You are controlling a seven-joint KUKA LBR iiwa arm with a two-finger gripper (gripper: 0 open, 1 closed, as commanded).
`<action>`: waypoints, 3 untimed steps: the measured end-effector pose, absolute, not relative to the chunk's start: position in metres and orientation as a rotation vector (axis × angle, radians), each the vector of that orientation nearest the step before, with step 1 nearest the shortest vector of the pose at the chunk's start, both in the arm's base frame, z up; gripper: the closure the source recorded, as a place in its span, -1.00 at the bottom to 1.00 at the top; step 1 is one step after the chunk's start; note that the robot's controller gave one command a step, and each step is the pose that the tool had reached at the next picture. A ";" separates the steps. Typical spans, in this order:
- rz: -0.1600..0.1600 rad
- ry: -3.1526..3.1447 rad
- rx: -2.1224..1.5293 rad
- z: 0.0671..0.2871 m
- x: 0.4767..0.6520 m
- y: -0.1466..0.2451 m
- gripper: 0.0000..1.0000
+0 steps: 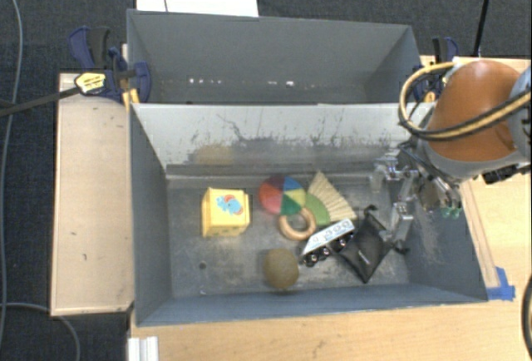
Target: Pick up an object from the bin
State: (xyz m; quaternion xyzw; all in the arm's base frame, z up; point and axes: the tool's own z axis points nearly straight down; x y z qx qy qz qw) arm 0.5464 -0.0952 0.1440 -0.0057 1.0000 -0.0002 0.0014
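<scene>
Though set low in the right end of the grey metal bin (249, 143), cannot be read as spread or pressed together: must leave the state of the pincer (397, 222) untold from this angle, and likewise whether pinching anything. Hangs below the orange wrist cover (470, 114), just over, perhaps touching, a flat black piece (364, 253) lying aslant near the front right of the bin floor.

Looking left from there: against the black piece, a small white-and-black toy (327, 239), possibly a car, lying askew. Behind that, a wooden ring (297, 225) touching a rattle (283, 196) of red, blue, green and yellow lobes, and a cream fan-shaped thing (330, 195) leaning on the rattle. Probably crowded together through sliding down the sloped walls toward the middle of the floor. Further left and standing apart, a yellow cube (225, 212) with a blue picture on top; toward the front, a brownish ball (281, 268), also alone.

Judging by position only, would name the flat black piece as the nearest candidate, being right under the pincer and free on its right side. Being thin, may call for a low bite across an edge; could be helped by the tilt against the toy, if that lifts one edge. Risks: dragging the toy along, or slipping off the smooth face. No lift yet.
</scene>
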 end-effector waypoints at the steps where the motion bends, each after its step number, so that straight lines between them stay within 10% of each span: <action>1: -0.002 3.132 0.092 0.117 0.551 -0.078 -1.00; 3: -0.003 3.125 -0.238 0.075 0.528 -0.019 -1.00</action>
